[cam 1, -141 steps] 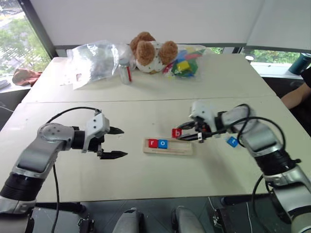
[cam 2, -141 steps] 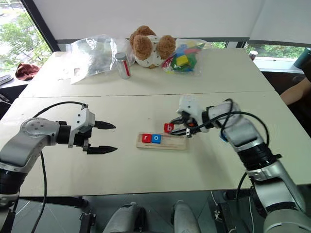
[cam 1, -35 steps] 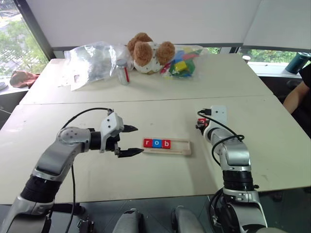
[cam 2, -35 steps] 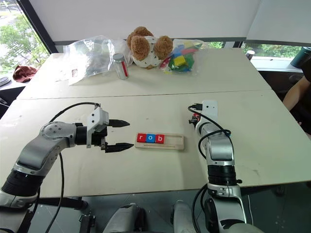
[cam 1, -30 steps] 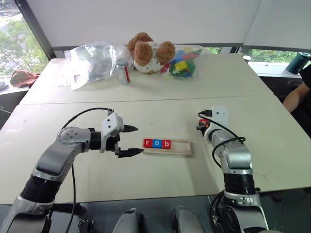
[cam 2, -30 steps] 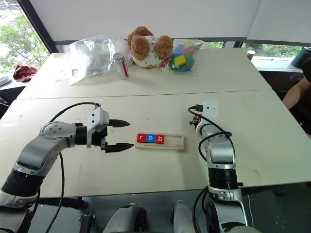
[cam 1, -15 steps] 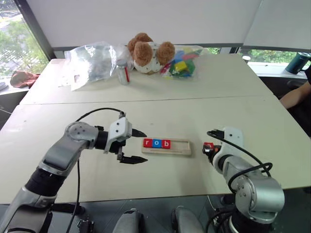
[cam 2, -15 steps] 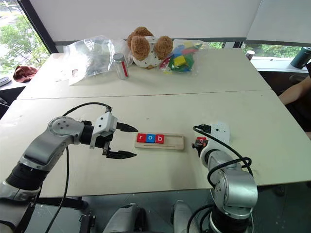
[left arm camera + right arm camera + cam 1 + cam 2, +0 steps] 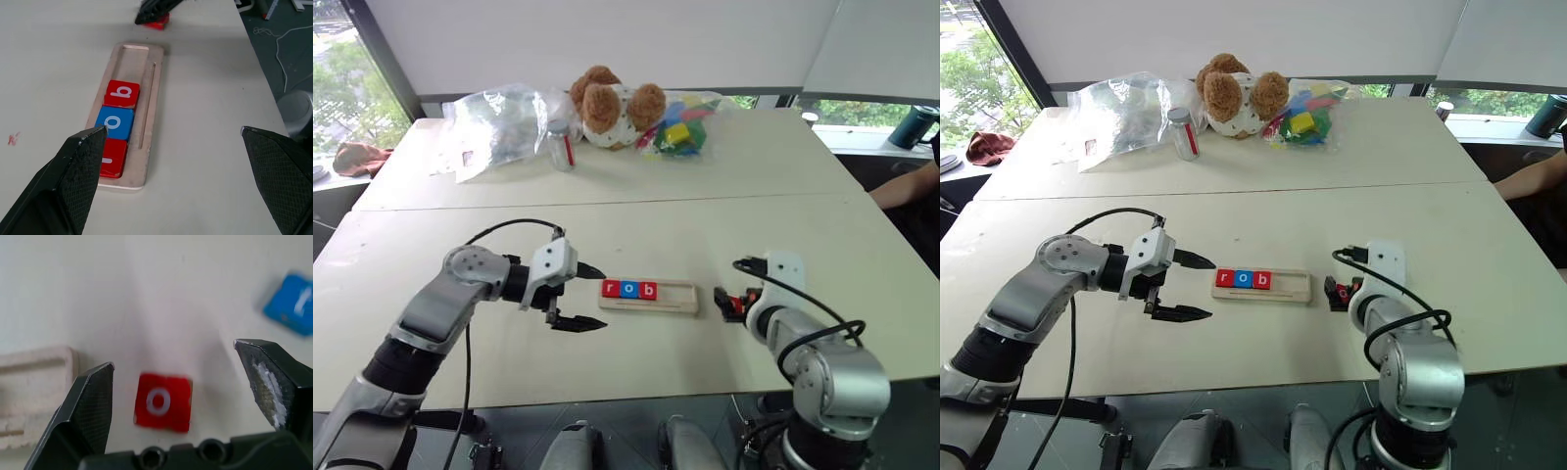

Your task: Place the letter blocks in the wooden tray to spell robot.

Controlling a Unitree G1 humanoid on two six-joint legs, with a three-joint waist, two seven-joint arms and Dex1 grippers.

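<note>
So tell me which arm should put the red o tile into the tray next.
Right. Its open right gripper already brackets the red o tile beside the wooden tray; the left gripper hangs open at the tray's other end.

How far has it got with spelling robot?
Done: r, o, b sit in the pale wooden tray. In hand: nothing; the red o tile lies on the table between the right hand's open fingers. Left: that o and the blue t tile.

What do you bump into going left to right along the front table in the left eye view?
Left black claw → pale wooden tray holding the red and blue letter blocks → right black claw.
</note>
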